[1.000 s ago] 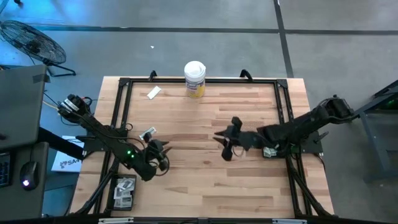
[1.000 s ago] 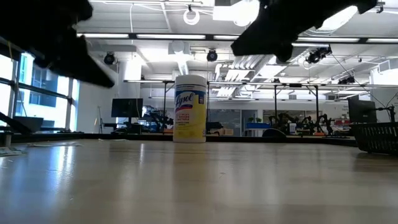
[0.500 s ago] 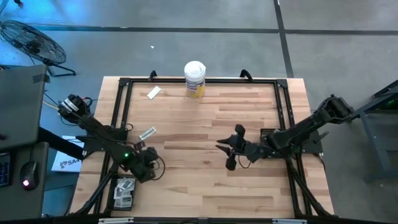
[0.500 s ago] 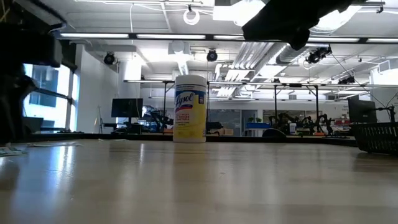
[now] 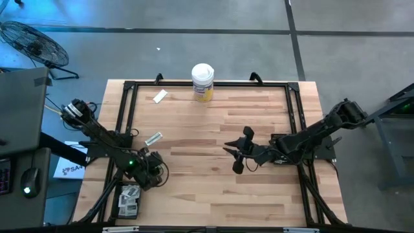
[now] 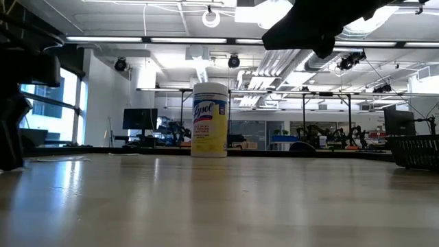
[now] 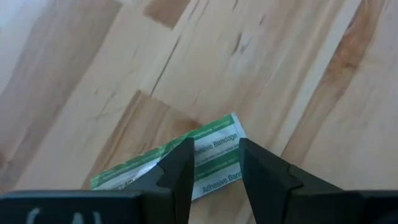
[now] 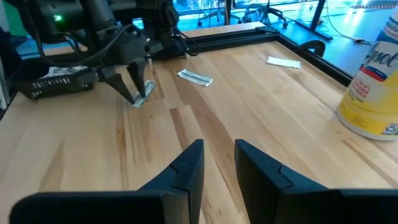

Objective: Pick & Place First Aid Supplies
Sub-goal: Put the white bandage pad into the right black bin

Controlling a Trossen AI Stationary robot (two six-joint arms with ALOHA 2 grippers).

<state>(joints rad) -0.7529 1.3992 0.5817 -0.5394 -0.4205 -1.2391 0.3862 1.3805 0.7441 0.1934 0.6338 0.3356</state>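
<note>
A white and green adhesive bandage wrapper (image 7: 211,134) lies on the wood near the table's left edge. My left gripper (image 7: 214,152) points steeply down over it, open, one finger on either side of the wrapper's end. From the right wrist view, the left gripper (image 8: 137,93) stands with that wrapper (image 8: 142,101) at its fingertips. From above, the left gripper (image 5: 155,173) hides it. Two more packets (image 5: 153,138) (image 5: 160,96) lie flat farther back. My right gripper (image 5: 238,158) hovers open over mid-table, holding nothing. My left gripper comes at the bandage wrapper from above, its fingers slanting down and standing across one end of it (image 7: 233,127). I cannot tell whether the fingertips touch the wrapper. The wrapper lies flat on the table.
A black basket (image 5: 127,199) holding packets sits on the table's near left corner. A tall white canister with a yellow label (image 5: 202,82) stands at the far edge. A black frame rail (image 5: 126,123) runs along the table's sides.
My left gripper has moved toward the table's near left corner and sunk, tipping from nearly level to steeply downward. My right gripper has swung a little toward the near edge, staying well above the table.
</note>
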